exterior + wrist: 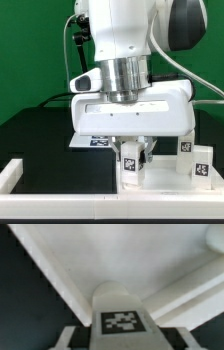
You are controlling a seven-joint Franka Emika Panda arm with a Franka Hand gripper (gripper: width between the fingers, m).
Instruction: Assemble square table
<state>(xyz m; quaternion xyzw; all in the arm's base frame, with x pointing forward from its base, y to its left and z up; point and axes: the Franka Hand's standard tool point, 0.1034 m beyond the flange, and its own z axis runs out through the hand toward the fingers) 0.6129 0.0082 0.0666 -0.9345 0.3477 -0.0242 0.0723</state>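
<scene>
The leg fills the nearest part of my wrist view, its tagged face toward the lens, and my fingers are clamped on it, one dark pad at each side. In the exterior view that leg is upright under my hand with its tag just above the wall, the low white border that runs across the front of the black worktop.

Beyond the leg the wrist view shows the panel, broad, white and flat, with a raised edge running beside the leg's tip. Further legs stand past the held leg, toward the exterior view's right, also near the wall. The marker board lies on the worktop behind the wall, half under my hand.

I judge the risk to be a skewed meeting: if the leg sits tilted between my pads, its end could miss its seat on the panel and push the panel aside, or the leg could twist in my grip.

Much is hidden. My own hand covers part of the panel in the exterior view, but I can tell that it lies just behind the wall. The leg's tip is blurred, and I cannot tell whether it touches the panel. No hole or seat shows.
</scene>
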